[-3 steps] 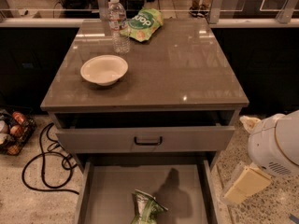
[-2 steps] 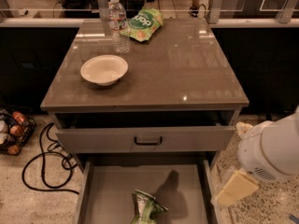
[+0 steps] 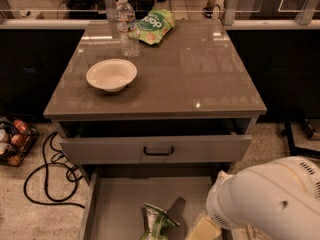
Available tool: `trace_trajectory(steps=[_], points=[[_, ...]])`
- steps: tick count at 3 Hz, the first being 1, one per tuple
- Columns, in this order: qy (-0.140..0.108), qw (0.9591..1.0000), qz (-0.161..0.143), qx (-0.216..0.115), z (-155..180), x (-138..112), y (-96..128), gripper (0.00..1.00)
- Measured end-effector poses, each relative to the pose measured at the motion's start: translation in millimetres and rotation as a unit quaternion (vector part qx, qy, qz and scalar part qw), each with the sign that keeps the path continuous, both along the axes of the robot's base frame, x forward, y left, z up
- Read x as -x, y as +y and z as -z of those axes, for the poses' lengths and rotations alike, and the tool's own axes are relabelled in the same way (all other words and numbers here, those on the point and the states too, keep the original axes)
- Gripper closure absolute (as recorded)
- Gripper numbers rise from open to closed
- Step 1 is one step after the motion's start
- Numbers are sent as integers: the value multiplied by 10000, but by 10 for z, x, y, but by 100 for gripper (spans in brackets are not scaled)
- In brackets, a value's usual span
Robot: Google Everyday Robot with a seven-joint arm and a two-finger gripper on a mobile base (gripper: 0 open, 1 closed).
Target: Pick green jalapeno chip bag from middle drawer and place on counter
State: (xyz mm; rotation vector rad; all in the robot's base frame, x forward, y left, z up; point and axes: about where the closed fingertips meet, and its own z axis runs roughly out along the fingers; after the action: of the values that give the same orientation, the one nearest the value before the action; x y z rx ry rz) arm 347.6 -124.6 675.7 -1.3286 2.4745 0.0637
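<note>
The green jalapeno chip bag (image 3: 155, 223) lies crumpled on the floor of the open middle drawer (image 3: 115, 209), near the bottom edge of the view. My white arm (image 3: 272, 201) fills the lower right. Only a cream part of my gripper (image 3: 202, 229) shows at the bottom edge, just right of the bag and above the drawer's right side. Its shadow falls on the drawer floor beside the bag. The glossy counter (image 3: 200, 74) is the cabinet's top.
On the counter stand a white bowl (image 3: 111, 74), a water bottle (image 3: 128, 26) and a lighter green "pop" bag (image 3: 154, 26). The top drawer (image 3: 157, 149), with a black handle, is pulled out slightly. A black cable (image 3: 45, 176) and a basket (image 3: 12, 141) lie on the floor at left.
My arm has moved left and down, from beside the cabinet to over the open middle drawer's right side. The bag has not moved.
</note>
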Motion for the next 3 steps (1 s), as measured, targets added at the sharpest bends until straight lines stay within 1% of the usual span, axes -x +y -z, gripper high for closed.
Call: trace_trajectory(steps=[1, 2, 3], points=[[231, 9984, 277, -429, 492, 49, 355, 0], [468, 9951, 454, -738, 831, 51, 699, 0], [513, 9927, 716, -824, 826, 32, 729, 0]])
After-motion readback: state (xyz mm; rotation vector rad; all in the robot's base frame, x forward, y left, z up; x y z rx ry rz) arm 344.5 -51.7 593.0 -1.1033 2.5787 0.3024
